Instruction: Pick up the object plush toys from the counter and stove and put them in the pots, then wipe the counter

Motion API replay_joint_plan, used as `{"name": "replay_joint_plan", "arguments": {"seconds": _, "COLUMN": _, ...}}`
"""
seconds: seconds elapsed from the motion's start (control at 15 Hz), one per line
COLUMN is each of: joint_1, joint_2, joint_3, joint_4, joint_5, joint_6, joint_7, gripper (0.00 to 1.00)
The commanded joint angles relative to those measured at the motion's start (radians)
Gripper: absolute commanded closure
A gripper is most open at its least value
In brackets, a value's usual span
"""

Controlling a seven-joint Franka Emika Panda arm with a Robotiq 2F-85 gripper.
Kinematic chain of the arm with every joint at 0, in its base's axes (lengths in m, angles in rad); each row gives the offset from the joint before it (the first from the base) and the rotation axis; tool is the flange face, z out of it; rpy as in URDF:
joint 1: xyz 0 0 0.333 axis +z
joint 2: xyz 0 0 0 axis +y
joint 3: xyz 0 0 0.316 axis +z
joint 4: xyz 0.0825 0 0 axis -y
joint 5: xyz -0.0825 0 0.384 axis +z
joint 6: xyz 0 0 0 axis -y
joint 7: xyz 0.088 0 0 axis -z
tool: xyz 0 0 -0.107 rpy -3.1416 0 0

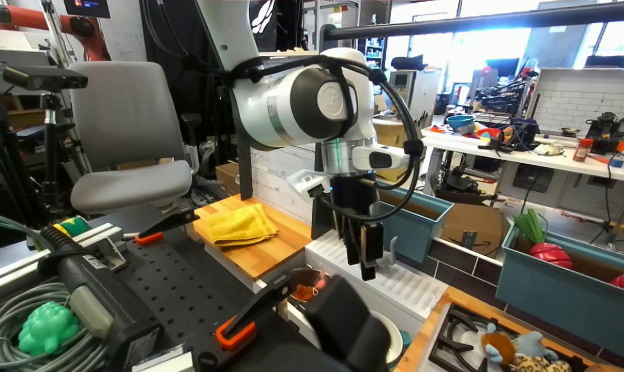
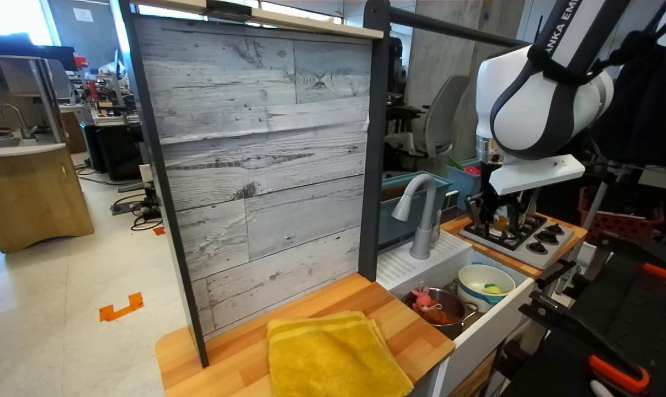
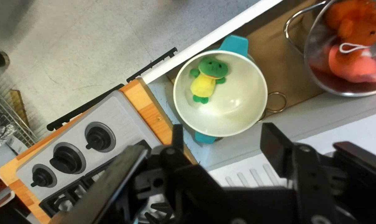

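Observation:
My gripper [image 3: 224, 138] stands open with nothing between its fingers, above the sink edge. A green-and-yellow frog plush [image 3: 205, 81] lies inside the white pot [image 3: 264, 90] with teal handles. Orange [image 3: 359, 26] and pink [image 3: 351, 67] plush toys share the steel pot [image 3: 306, 59]. In an exterior view, an orange-and-blue plush [image 1: 498, 347], a blue-grey one [image 1: 530, 341] and a leopard-spotted one [image 1: 536, 363] are on the stove [image 1: 449, 349]. A folded yellow cloth [image 2: 333, 353] rests on the wooden counter [image 2: 410, 325]; no plush shows on that part.
Both pots sit in the sink [image 2: 490, 317]. Behind it rises a grey faucet [image 2: 421, 220] at the white ribbed ledge [image 1: 415, 289]. Blue-green bins [image 1: 549, 305] line the back. A black post [image 2: 368, 165] and a wood-print panel [image 2: 266, 154] border the counter.

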Motion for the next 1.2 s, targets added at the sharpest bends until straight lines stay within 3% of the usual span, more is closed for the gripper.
{"name": "replay_joint_plan", "arguments": {"seconds": 0.0, "joint_1": 0.002, "joint_2": -0.001, "joint_3": 0.006, "joint_4": -0.003, "joint_5": -0.016, "joint_6": -0.002, "joint_7": 0.011, "gripper": 0.33}}
{"name": "replay_joint_plan", "arguments": {"seconds": 0.07, "joint_1": 0.059, "joint_2": 0.016, "joint_3": -0.048, "joint_4": 0.012, "joint_5": -0.073, "joint_6": -0.073, "joint_7": 0.01, "gripper": 0.08}}
{"name": "replay_joint_plan", "arguments": {"seconds": 0.13, "joint_1": 0.061, "joint_2": 0.028, "joint_3": -0.062, "joint_4": 0.046, "joint_5": -0.114, "joint_6": -0.137, "joint_7": -0.013, "gripper": 0.08}}
{"name": "replay_joint_plan", "arguments": {"seconds": 0.27, "joint_1": -0.058, "joint_2": 0.003, "joint_3": 0.009, "joint_4": 0.115, "joint_5": -0.156, "joint_6": -0.21, "joint_7": -0.159, "gripper": 0.01}}
{"name": "replay_joint_plan", "arguments": {"seconds": 0.53, "joint_1": -0.221, "joint_2": 0.024, "joint_3": 0.083, "joint_4": 0.301, "joint_5": -0.217, "joint_6": -0.386, "joint_7": -0.417, "gripper": 0.0}}
{"name": "replay_joint_plan", "arguments": {"seconds": 0.6, "joint_1": -0.172, "joint_2": 0.003, "joint_3": 0.066, "joint_4": 0.213, "joint_5": -0.221, "joint_6": -0.302, "joint_7": -0.291, "gripper": 0.0}}
{"name": "replay_joint_plan", "arguments": {"seconds": 0.73, "joint_1": -0.215, "joint_2": 0.004, "joint_3": 0.08, "joint_4": 0.24, "joint_5": -0.228, "joint_6": -0.314, "joint_7": -0.311, "gripper": 0.0}}
{"name": "replay_joint_plan", "arguments": {"seconds": 0.93, "joint_1": -0.204, "joint_2": 0.008, "joint_3": 0.089, "joint_4": 0.228, "joint_5": -0.227, "joint_6": -0.314, "joint_7": -0.295, "gripper": 0.0}}
{"name": "replay_joint_plan", "arguments": {"seconds": 1.13, "joint_1": -0.213, "joint_2": 0.059, "joint_3": 0.071, "joint_4": 0.274, "joint_5": -0.227, "joint_6": -0.237, "joint_7": -0.248, "gripper": 0.0}}
